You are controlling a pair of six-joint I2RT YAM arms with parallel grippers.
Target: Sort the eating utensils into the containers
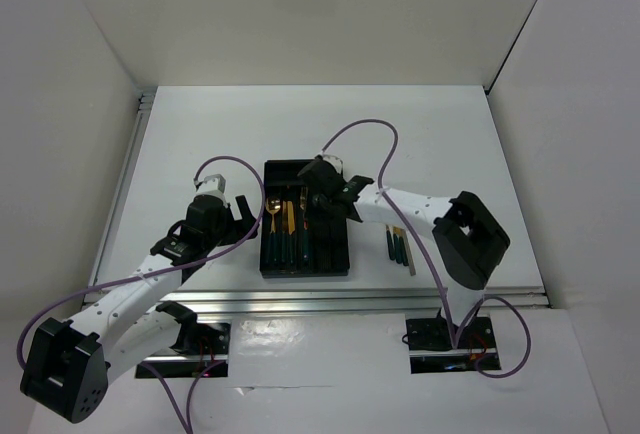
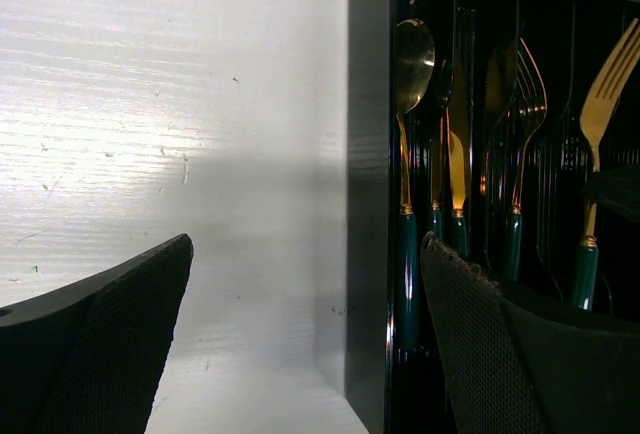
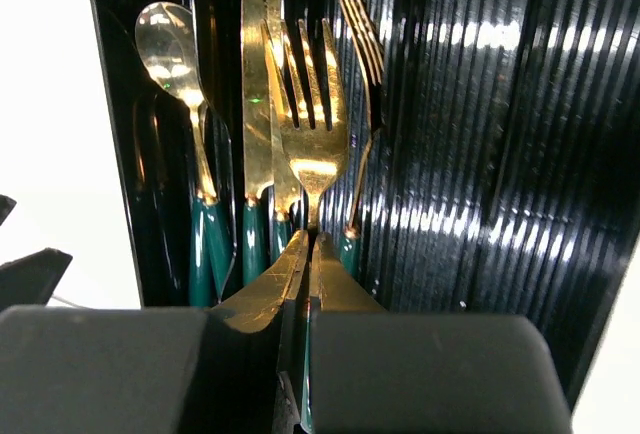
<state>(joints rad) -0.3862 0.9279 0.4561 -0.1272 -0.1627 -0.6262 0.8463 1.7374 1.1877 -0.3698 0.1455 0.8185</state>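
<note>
Hidden: the fork's handle is buried between the right hand's fingers, and in the top view that arm covers the tray's right compartments.
Right hand: clamped on the fork, over the tray.
Left hand: fingers apart, straddling the tray's left wall.
Tray contents: a spoon leftmost, then knives, then a second fork.
Worktop: green-handled utensils and a silver piece lie right of the tray.

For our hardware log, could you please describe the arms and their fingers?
Both arms have white links with black joint housings: left arm, right arm. A purple cable loops along each. The left fingers are black with meshed pads; the right fingers look dark grey and blocky.
</note>
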